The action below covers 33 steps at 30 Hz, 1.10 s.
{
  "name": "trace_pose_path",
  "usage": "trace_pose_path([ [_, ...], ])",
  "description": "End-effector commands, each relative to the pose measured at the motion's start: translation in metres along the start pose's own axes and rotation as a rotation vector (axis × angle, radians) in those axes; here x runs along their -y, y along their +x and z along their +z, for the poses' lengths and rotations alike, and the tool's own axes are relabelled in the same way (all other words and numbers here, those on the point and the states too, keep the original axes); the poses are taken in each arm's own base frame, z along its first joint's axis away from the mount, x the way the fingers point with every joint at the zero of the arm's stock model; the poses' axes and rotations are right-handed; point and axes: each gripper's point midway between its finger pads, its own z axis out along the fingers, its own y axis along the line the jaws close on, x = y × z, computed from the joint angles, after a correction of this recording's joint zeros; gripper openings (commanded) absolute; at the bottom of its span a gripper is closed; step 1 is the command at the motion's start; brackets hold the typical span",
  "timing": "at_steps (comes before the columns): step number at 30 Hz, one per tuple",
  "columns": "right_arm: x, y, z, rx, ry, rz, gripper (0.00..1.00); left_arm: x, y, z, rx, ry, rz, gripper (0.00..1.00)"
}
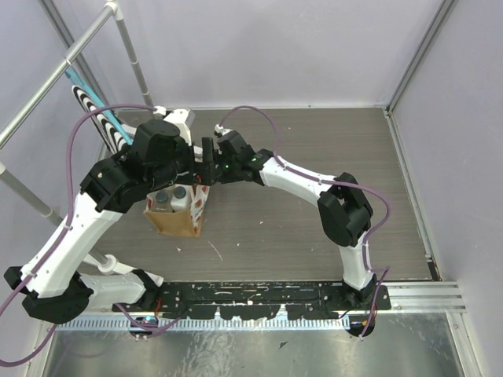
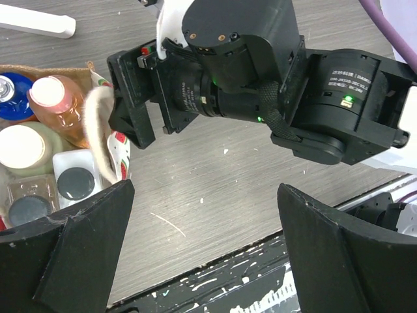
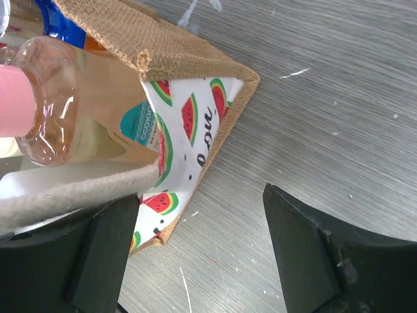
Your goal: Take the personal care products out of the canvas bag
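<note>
Starting on the left: the left claw [image 2: 205, 261] hangs over the bag's near side, black fingers spread wide, nothing between them.

Below it, left of centre on the grey wood-grain surface [image 1: 330, 141], stands the small tan canvas bag with a watermelon-print lining [image 1: 174, 225]. It is upright, mouth open, and every product is inside, packed cap-up shoulder to shoulder. From the left wrist I count:
- the orange bottle with the blue cap [image 2: 13, 91]
- the orange bottle with the pink cap [image 2: 57, 104]
- the olive bottle with the cream cap [image 2: 23, 147]
- the white bottle with the black cap [image 2: 75, 182]
- the clear bottle with a dark cap [image 2: 29, 208]

Nothing is out yet.

At the bag's right rim, the right claw [image 3: 202, 254] is also apart and gripping nothing. The white rope handle [image 2: 98, 130] lies just beside one of its fingers, and I cannot tell whether they touch.

Handling, as I read it, the bottles look small, light and rigid, with smooth plastic sides likely to slip. Packed this tight, only the tops are reachable, so pinching across a cap or neck seems the best hold. The pink-capped bottle stands tallest and most exposed. The bag is soft and light and could rise with a bottle, so holding down its rim or rope would help.
</note>
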Motion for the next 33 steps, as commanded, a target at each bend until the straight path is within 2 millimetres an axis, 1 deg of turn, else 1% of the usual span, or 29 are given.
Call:
trace_pose_path([
  [1,-0.022,-0.013,0.011,0.024,-0.093,0.025,0.82,0.003,0.002,0.002,0.004,0.021,-0.005,0.99],
  [4,-0.03,-0.022,0.02,0.033,-0.118,0.033,0.81,0.006,0.002,0.004,-0.002,0.031,-0.01,0.99],
  [6,-0.035,-0.022,0.026,0.023,-0.14,0.033,0.8,0.007,0.001,0.004,-0.003,0.034,-0.013,0.99],
  [7,-0.039,-0.023,0.028,0.019,-0.163,0.032,0.78,0.008,0.002,0.004,-0.004,0.037,-0.014,0.99],
  [8,-0.041,-0.023,0.031,0.016,-0.181,0.031,0.59,0.008,0.002,0.005,-0.006,0.037,-0.013,0.99],
  [10,-0.042,-0.023,0.033,0.014,-0.193,0.03,0.11,0.009,0.002,0.005,-0.009,0.038,-0.014,0.99],
  [11,-0.037,-0.023,0.032,0.019,-0.176,0.032,0.02,0.008,0.002,0.004,-0.011,0.037,-0.014,0.99],
  [13,-0.024,-0.021,0.027,0.03,-0.126,0.034,0.01,0.007,0.003,0.003,-0.012,0.033,-0.011,0.99],
  [15,-0.006,-0.019,0.017,0.035,-0.072,0.042,0.01,0.006,0.004,0.002,-0.013,0.028,-0.01,0.99],
  [18,0.028,-0.02,-0.005,0.052,0.029,0.05,0.01,0.004,0.005,0.005,-0.016,0.019,-0.007,0.99],
  [19,0.041,-0.025,-0.018,0.07,0.06,0.058,0.01,0.004,0.007,0.008,-0.021,0.018,-0.003,0.99],
  [20,0.055,-0.025,-0.026,0.074,0.085,0.071,0.01,0.004,0.008,0.012,-0.023,0.016,0.002,0.99],
  [21,0.074,-0.025,-0.033,0.076,0.115,0.093,0.01,0.005,0.011,0.019,-0.035,0.014,0.01,0.99],
  [23,0.098,-0.029,-0.048,0.089,0.152,0.118,0.01,0.007,0.017,0.032,-0.062,0.014,0.015,0.99],
  [25,0.118,-0.032,-0.061,0.1,0.196,0.133,0.01,0.012,0.026,0.05,-0.113,0.018,0.02,0.99],
  [28,0.14,-0.04,-0.08,0.132,0.251,0.143,0.01,0.015,0.035,0.068,-0.157,0.016,0.027,0.99],
  [31,0.152,-0.048,-0.096,0.157,0.289,0.146,0.01,0.008,0.042,0.086,-0.174,-0.039,0.043,0.99],
  [32,0.156,-0.051,-0.102,0.171,0.31,0.143,0.02,0.004,0.044,0.093,-0.175,-0.062,0.052,0.99],
  [33,0.157,-0.053,-0.108,0.185,0.327,0.139,0.09,-0.001,0.046,0.099,-0.179,-0.088,0.057,0.99],
])
